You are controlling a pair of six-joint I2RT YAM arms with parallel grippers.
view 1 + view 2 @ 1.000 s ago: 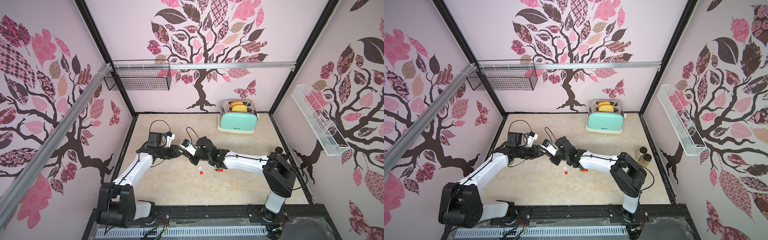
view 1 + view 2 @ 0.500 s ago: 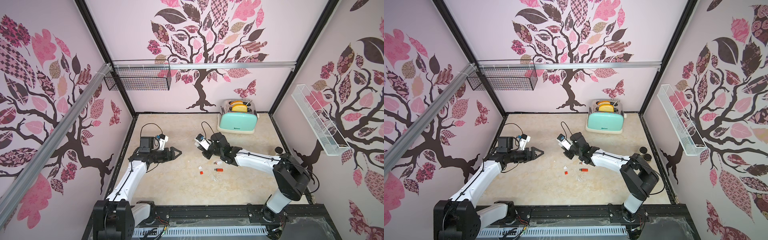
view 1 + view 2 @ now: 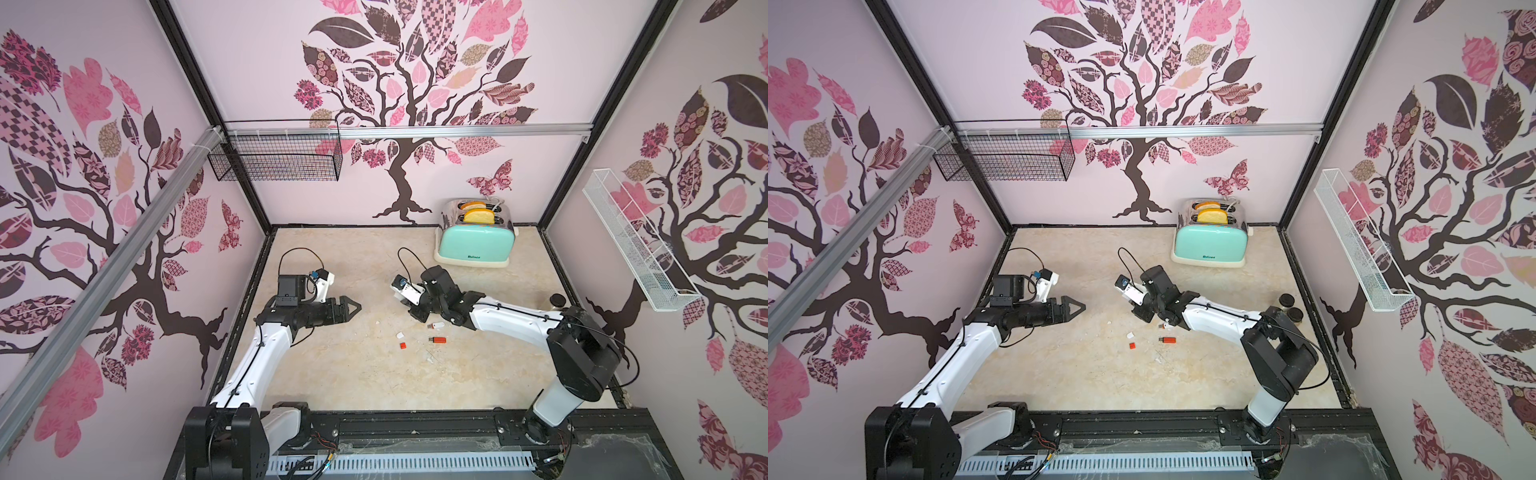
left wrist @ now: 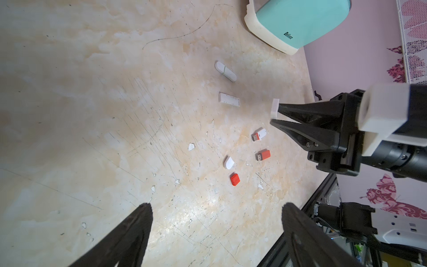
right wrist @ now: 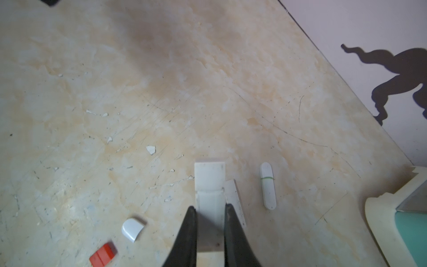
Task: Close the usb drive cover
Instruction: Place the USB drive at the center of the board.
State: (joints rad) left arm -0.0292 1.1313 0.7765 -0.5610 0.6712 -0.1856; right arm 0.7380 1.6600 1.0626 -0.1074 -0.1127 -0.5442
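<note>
My right gripper (image 5: 210,209) is shut on a white rectangular usb drive (image 5: 209,180), held above the table. The cover sits on the drive's free end, with a thin seam between cover and body. In the left wrist view the same right gripper (image 4: 275,115) shows the white end (image 4: 275,106) sticking out past its tips. My left gripper (image 4: 217,208) stands wide open with nothing between its fingers, off to the left in both top views (image 3: 353,308) (image 3: 1077,309), well apart from the right gripper (image 3: 417,316).
On the table lie a white oval drive (image 4: 225,71), a white flat drive (image 4: 229,99), a white-and-red uncapped drive (image 4: 259,134), a red uncapped drive (image 4: 263,154), a white cap (image 4: 228,162) and a red cap (image 4: 235,179). A mint toaster (image 3: 476,245) stands at the back right, jars (image 3: 1289,305) by the right wall.
The two grippers, close together over the table's middle a second ago, have parted. My left gripper opened and drew back left; my right drew back right, still shut on the white drive.
</note>
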